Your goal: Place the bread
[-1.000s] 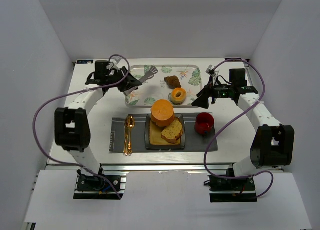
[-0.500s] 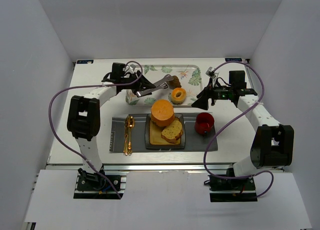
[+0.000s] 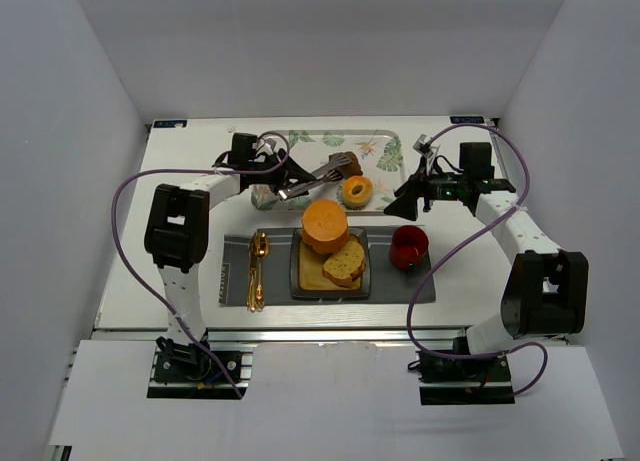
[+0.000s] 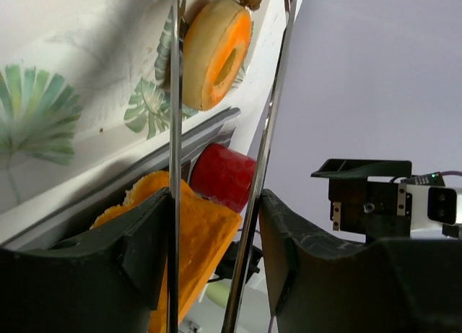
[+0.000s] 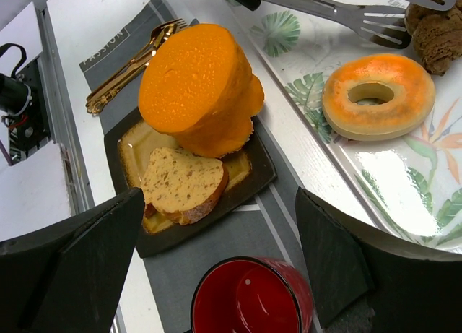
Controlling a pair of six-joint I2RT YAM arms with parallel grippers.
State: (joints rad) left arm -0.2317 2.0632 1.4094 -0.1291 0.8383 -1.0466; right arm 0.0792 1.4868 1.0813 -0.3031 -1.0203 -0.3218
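Observation:
The bread slice [image 3: 345, 262], tan with a brown crust, lies on the dark square plate [image 3: 303, 278] and leans against a big round orange loaf [image 3: 325, 224]. It also shows in the right wrist view [image 5: 184, 185], with the plate [image 5: 261, 173] under it. My left gripper [image 3: 279, 182] is shut on metal tongs [image 3: 315, 175]. The tong tips reach a brown lump [image 3: 349, 161] on the leaf-print tray [image 3: 310, 143]. In the left wrist view the tongs' arms [image 4: 267, 131] run between the fingers. My right gripper [image 3: 405, 198] is open and empty above the red cup [image 3: 409, 247].
A ring donut [image 3: 356, 191] lies on the tray, just right of the tongs. A gold fork and spoon [image 3: 257, 270] lie on the grey placemat [image 3: 400, 286] left of the plate. White walls enclose the table on three sides.
My left arm has swung right across the tray with the tongs, so their tips moved from the tray's left part to the brown lump. The right arm held still.

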